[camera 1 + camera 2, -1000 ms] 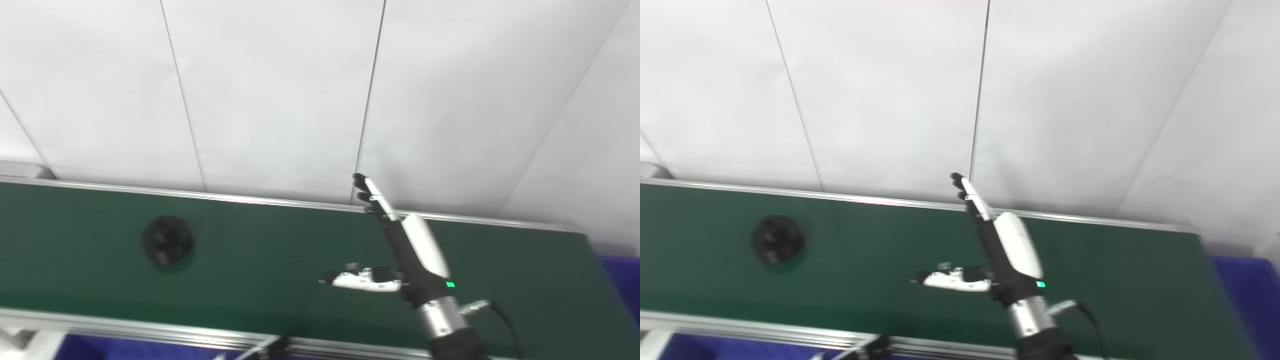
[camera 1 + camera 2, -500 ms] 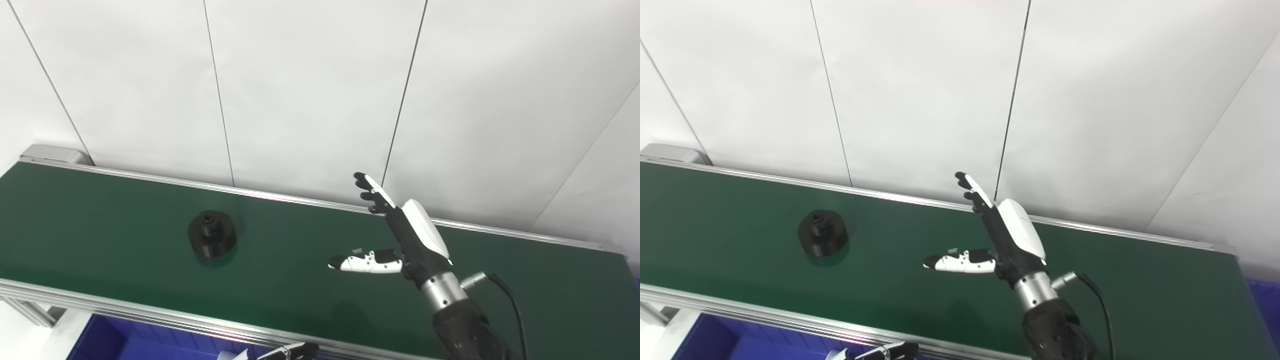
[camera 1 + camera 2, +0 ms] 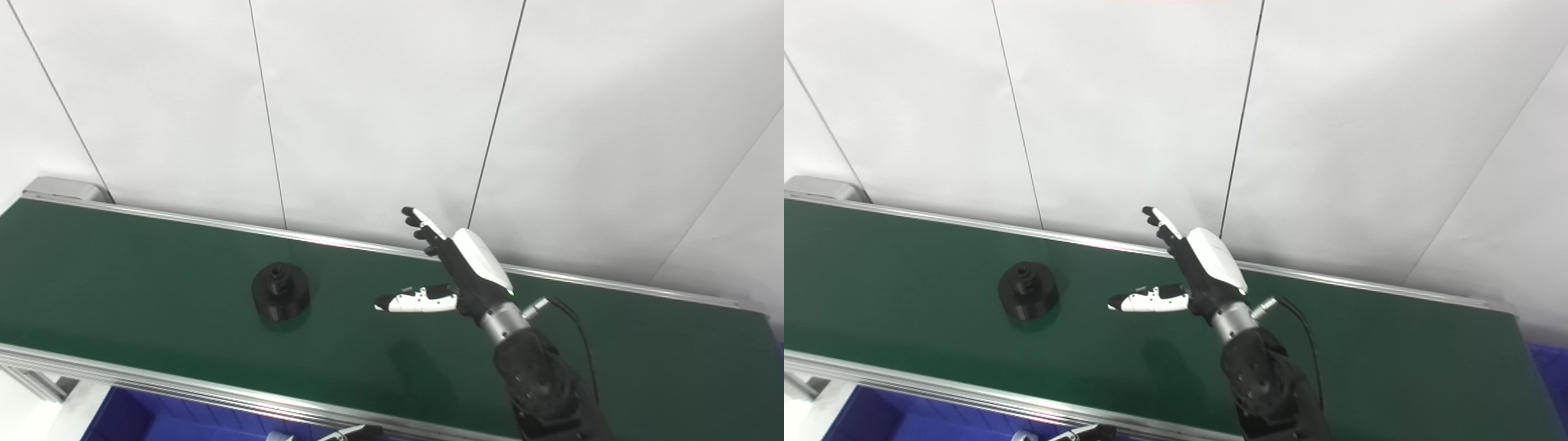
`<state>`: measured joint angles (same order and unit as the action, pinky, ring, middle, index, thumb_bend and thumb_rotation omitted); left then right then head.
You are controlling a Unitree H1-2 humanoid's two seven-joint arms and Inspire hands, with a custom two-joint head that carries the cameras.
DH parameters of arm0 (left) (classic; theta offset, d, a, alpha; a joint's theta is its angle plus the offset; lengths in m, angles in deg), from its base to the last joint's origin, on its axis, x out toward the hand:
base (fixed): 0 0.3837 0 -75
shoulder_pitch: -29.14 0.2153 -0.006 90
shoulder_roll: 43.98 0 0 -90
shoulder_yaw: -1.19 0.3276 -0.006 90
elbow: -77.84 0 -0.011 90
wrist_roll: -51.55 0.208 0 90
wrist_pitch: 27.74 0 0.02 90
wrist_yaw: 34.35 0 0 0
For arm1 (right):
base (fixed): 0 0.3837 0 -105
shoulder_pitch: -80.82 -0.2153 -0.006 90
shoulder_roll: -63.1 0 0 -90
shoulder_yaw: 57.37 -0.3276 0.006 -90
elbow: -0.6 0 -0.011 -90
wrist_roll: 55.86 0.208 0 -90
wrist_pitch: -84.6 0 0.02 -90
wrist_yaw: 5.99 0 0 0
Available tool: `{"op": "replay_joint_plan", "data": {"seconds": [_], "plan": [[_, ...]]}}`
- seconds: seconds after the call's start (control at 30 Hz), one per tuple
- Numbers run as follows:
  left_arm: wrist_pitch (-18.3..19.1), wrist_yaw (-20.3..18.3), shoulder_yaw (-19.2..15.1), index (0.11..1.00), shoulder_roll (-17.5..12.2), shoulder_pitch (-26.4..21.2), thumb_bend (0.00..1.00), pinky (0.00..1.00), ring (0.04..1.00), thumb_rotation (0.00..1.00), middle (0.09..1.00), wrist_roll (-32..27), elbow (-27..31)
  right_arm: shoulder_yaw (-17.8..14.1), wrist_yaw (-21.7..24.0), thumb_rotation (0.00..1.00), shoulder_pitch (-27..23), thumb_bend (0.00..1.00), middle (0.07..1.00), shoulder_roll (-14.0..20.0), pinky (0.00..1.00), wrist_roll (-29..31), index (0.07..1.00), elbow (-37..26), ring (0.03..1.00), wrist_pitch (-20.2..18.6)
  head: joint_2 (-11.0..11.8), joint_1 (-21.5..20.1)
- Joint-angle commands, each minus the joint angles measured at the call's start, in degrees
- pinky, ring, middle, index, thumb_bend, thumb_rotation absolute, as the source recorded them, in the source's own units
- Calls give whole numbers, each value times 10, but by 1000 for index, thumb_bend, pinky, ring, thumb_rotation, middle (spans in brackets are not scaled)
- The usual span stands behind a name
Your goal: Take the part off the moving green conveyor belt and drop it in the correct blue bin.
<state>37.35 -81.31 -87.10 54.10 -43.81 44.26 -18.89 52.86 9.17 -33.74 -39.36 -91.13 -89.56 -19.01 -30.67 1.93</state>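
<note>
Now the black round part (image 3: 280,298) sits upright on the green conveyor belt (image 3: 153,269), left of centre, touched by nothing. Well to its right, the right hand (image 3: 456,275) hovers over the belt, spread wide and empty, fingers (image 3: 422,223) angled toward the white wall panels (image 3: 380,104), thumb (image 3: 413,301) pointing toward the part. Below the belt's near rail, a blue bin (image 3: 141,419) shows; the left hand (image 3: 355,433) barely peeks in at the bottom edge, its state unreadable.

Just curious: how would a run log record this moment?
right hand: open, above belt | black part: on belt, untouched | left hand: barely visible
</note>
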Motion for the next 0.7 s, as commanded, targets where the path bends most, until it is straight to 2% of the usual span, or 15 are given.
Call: {"op": "replay_joint_plan", "data": {"seconds": [0.0,0.1,0.37,0.53,0.67], "plan": [[-20,-4,4,908,1,6,811,841,916,530,945,-10,13,5,-2,454,-36,926,941,-7,830,-7,972,0,902,-9,-1,1],[-20,1,17,912,-4,15,820,850,924,583,952,-6,19,19,-2,455,-61,928,945,-12,802,-15,973,39,888,-9,-1,0],[-20,1,41,906,-11,20,816,845,926,543,958,-23,14,48,-6,420,-113,959,951,-32,834,-27,961,122,904,-17,-2,2],[-20,8,48,910,-8,18,811,830,914,541,953,-15,17,72,-8,438,-143,970,936,-36,811,-38,959,170,890,-5,-4,6],[-20,18,54,908,-8,18,816,832,913,541,949,-8,18,90,-1,460,-165,985,954,-44,849,-38,972,200,914,-2,-4,8]]}}
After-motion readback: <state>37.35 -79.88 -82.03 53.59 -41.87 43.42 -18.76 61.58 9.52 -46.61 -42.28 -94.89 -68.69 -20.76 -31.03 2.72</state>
